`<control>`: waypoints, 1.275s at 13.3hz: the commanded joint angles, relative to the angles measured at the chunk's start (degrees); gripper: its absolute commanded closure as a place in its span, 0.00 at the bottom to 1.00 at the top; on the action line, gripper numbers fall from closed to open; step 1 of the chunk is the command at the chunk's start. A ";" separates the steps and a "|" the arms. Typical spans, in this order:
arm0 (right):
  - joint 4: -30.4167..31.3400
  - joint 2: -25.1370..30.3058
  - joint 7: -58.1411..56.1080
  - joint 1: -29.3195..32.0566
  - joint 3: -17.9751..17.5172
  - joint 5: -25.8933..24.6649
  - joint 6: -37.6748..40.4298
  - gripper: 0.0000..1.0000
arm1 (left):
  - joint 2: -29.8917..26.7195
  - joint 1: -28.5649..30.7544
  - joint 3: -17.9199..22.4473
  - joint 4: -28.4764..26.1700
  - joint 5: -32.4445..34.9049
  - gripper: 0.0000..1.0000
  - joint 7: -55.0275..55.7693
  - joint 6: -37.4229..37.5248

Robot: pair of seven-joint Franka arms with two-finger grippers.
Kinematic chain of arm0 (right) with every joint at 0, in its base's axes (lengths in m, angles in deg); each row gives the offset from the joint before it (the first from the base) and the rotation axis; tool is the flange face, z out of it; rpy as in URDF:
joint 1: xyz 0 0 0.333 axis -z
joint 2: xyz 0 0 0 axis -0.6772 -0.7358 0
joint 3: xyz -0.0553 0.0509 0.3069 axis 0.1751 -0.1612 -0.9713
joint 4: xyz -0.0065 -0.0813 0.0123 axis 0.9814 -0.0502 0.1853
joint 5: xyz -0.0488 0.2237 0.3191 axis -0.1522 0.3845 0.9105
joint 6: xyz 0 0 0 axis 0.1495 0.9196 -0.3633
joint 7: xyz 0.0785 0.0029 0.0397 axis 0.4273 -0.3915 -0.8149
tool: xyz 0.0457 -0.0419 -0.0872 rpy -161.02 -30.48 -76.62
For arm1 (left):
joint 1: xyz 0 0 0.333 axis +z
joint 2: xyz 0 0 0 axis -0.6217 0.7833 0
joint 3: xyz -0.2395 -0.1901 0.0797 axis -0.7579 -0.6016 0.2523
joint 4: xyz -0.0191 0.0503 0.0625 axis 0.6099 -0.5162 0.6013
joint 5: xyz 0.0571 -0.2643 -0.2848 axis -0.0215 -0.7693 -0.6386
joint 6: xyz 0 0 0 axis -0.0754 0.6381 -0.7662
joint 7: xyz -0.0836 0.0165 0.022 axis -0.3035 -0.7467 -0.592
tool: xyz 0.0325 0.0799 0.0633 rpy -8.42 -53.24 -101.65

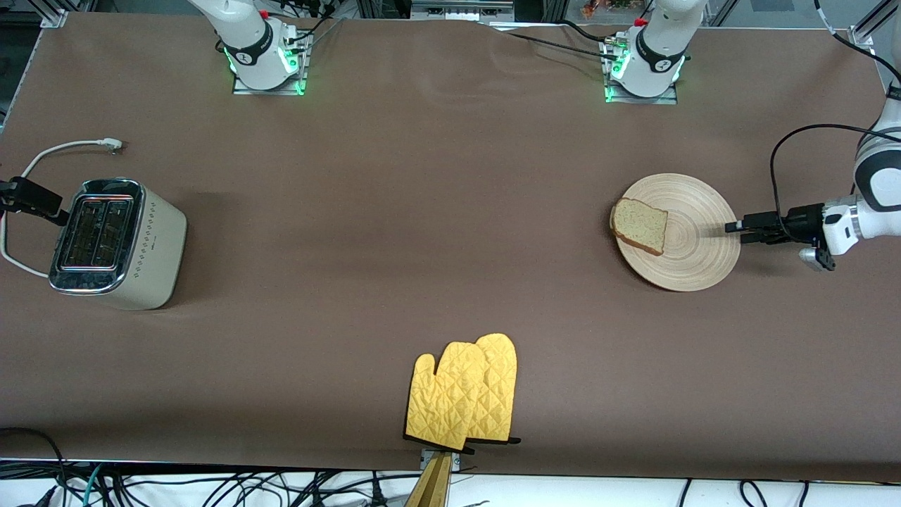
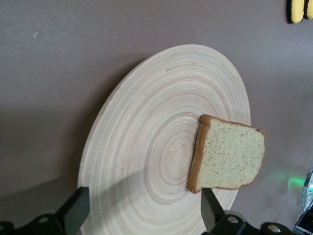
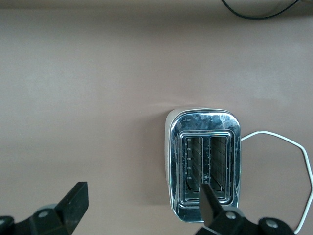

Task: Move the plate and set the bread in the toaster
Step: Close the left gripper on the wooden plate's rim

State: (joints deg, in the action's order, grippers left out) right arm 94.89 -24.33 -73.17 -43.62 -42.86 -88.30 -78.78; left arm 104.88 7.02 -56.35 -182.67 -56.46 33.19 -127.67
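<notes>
i find the plate (image 1: 693,243) flat on the brown table (image 1: 422,211) toward the left arm's end, roughly level with the toaster (image 1: 116,243) in distance from the front camera. the bread (image 1: 639,225) lies flat on the plate, off centre, over the part of the rim that faces the right arm's end, one corner of its crust reaching the plate's edge. in the left wrist view the bread (image 2: 227,154) rests on the plate (image 2: 156,147) with its speckled face up.

the toaster stands upright toward the right arm's end of the table, well apart from the plate. both slots are empty, as the right wrist view of the toaster (image 3: 203,164) confirms. its white cord (image 1: 63,149) loops on the table round the toaster's outer side and ends in a plug lying loose, farther from the front camera than the toaster.

the left gripper (image 1: 733,227) hangs low just beside the plate's rim, on the side toward the left arm's end, pointing at the plate. its fingers (image 2: 74,210) stand wide apart and hold nothing. i cannot tell whether they touch the rim.

the right gripper (image 1: 8,193) shows only at the edge of the front view, just beside the toaster. from its wrist camera it looks straight down on the toaster, fingers (image 3: 73,203) spread wide and empty.

a pair of yellow oven mitts (image 1: 461,394) lies overlapped at the table edge nearest the front camera, about midway between the two ends.
</notes>
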 commanded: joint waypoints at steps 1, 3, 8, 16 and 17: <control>-1.11 -0.25 -0.46 0.29 -0.26 -0.06 0.35 0.00 | -1.10 0.41 0.44 1.07 2.37 0.00 -1.07 1.94; -1.11 -0.25 -0.55 0.29 -0.26 -0.06 0.26 0.00 | -0.49 0.41 0.96 0.64 2.63 0.00 -1.51 1.59; -1.11 -0.25 -0.55 0.38 -0.26 -0.06 0.26 0.00 | 2.32 0.41 0.96 -2.35 2.20 0.00 -1.77 -3.07; -1.11 -0.25 -0.46 0.38 -0.17 -0.06 0.26 0.00 | 3.99 0.33 0.96 -6.04 -2.29 0.74 -0.19 -3.16; -1.11 -0.25 -0.46 0.38 -0.26 -0.06 0.26 0.00 | 3.99 0.33 0.96 -6.39 -2.29 0.91 -0.19 -3.24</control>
State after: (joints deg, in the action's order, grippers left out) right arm 94.89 -24.33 -73.17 -43.60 -42.85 -88.30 -78.83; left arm 109.12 7.43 -55.34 -187.71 -57.10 33.37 -130.20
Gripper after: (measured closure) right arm 0.000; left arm 0.511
